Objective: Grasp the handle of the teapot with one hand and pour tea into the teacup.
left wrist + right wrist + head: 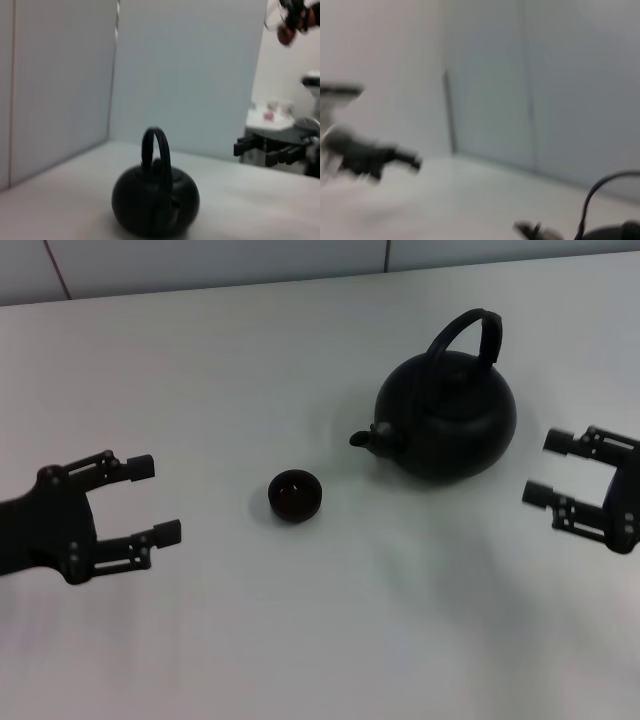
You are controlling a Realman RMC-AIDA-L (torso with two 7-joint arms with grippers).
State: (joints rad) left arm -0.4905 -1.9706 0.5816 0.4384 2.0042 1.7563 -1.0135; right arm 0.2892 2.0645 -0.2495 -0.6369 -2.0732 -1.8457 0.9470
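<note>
While the pale tabletop [200, 370] spreads wide and plain before me, grey panelled walls [190, 75] close it off at the far edge, meeting in a corner seen from my left wrist. On that surface the teapot [447, 415] stands upright toward my right side, its spout pointing to my left and its handle [470, 330] arching over the lid, touched by nothing. My left gripper [148, 500] hovers low over the tabletop at my left, well apart from everything, its fingers spread wide with nothing between them. My right gripper [546, 468] sits just beside the teapot on its right, also spread open and empty, fingertips aimed toward the pot's belly but not touching it. Smallest of all, the teacup [294, 494] rests near the spout, a little to my left of it and closer to me, between the teapot and my left gripper.
</note>
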